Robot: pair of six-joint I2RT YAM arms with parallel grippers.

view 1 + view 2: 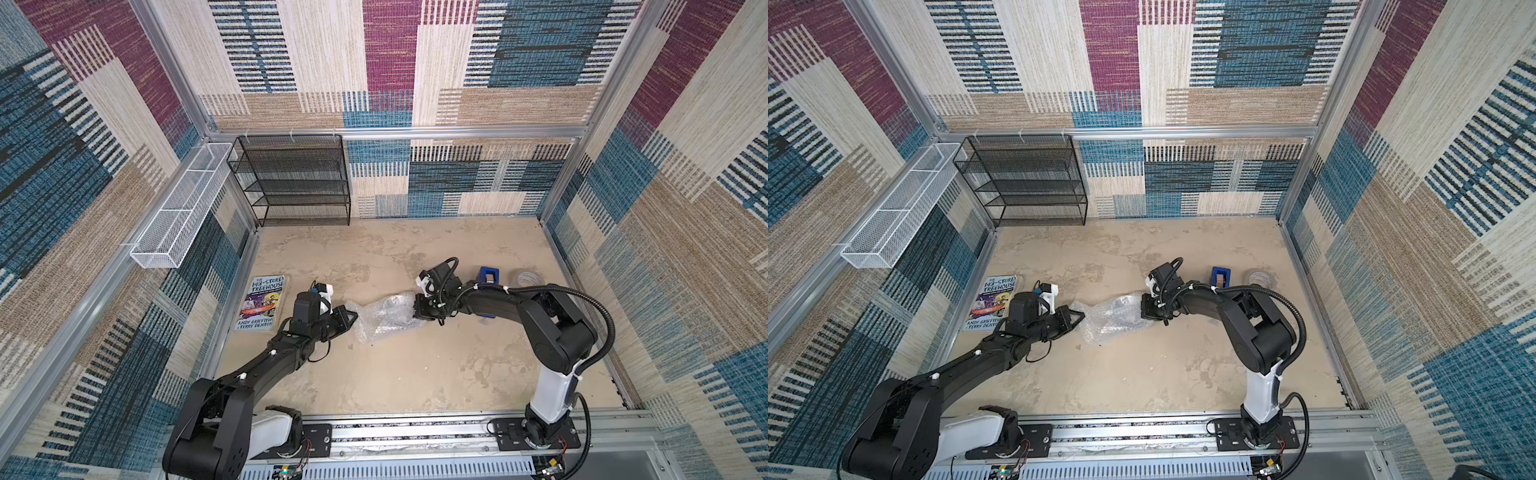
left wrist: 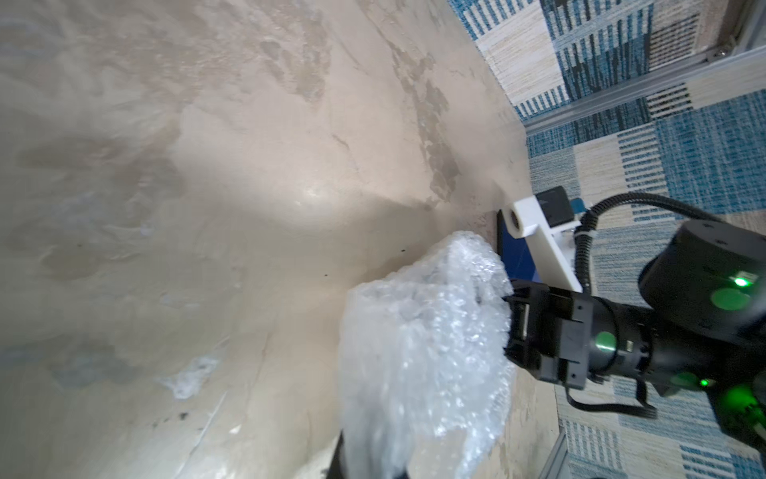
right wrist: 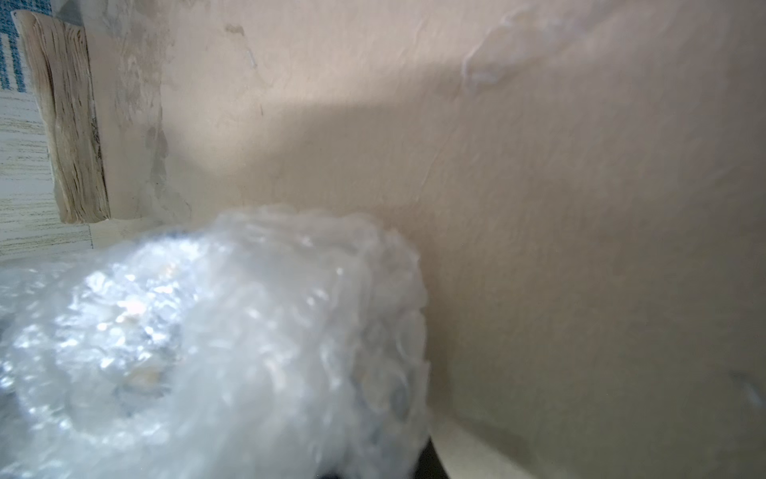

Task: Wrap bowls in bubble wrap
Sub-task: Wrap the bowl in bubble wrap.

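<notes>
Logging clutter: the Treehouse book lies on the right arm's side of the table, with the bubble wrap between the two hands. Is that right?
No: the book lies on the left arm's side of the table, near the left hand, as both top views show. The bubble wrap is between it and the right hand.

Clear bubble wrap [image 1: 383, 318]; mottled beige table [image 1: 415, 374]

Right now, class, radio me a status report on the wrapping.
Left gripper shut on bubble wrap corner. Right gripper shut on opposite end. Bowl unseen. Book, tape roll stand clear.
</notes>
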